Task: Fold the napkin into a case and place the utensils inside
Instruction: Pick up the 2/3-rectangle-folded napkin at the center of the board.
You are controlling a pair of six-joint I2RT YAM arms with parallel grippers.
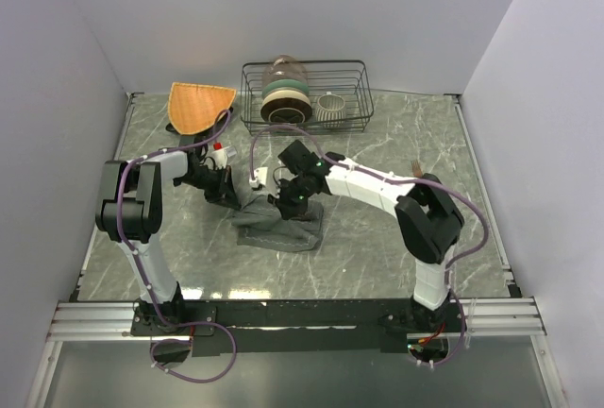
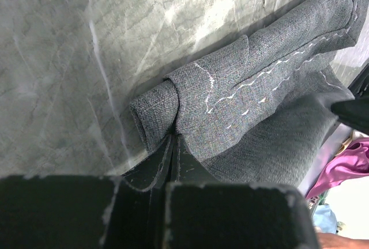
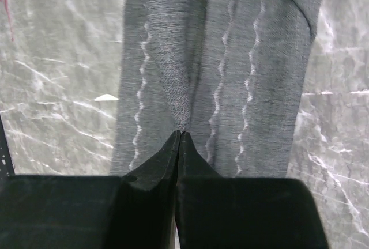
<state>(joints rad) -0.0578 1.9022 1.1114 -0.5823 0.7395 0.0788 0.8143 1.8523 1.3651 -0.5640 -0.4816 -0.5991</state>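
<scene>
Clearly only midway: the left hand (image 2: 173, 140) and right hand (image 3: 180, 135) are each pinched shut on a ridge of the napkin (image 1: 283, 229), which lies rumpled and part-folded on the bench (image 1: 377, 266), no case yet. Farther right, a copper utensil (image 1: 415, 163) waits outside it.

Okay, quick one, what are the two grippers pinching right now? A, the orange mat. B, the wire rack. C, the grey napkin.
C: each wrist view shows closed fingertips nipping grey cloth, the left gripper at a rolled fold of the napkin, the right gripper on a raised ridge of it.
</scene>
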